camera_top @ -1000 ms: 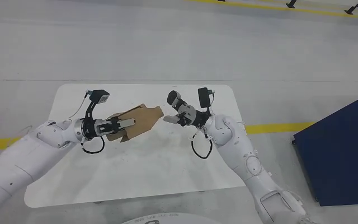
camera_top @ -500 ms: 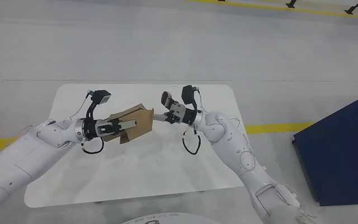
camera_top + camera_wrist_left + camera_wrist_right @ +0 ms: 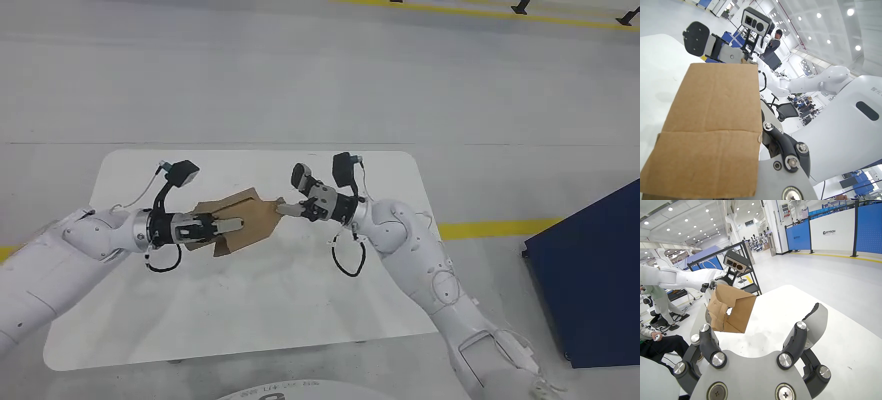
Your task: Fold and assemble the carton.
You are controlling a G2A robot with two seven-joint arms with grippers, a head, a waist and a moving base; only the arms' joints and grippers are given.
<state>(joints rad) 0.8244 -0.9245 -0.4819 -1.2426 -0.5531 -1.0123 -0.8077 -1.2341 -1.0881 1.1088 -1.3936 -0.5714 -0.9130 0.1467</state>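
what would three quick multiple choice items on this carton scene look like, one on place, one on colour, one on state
1. Where is the carton?
A. lying flat on the floor
B. held up in the left gripper, above the table
C. inside a blue bin

2. What colour is the table top?
A. black
B. blue
C. white

3. How does the right gripper stand?
A. open, by the carton's free end
B. shut on the carton
C. shut on a tool

Answers:
1. B: the right wrist view shows the brown carton raised off the table at the end of the other arm, with its shadow below it.
2. C: the top view shows a plain white top.
3. A: the right wrist view shows its fingers spread wide apart, clamping nothing.
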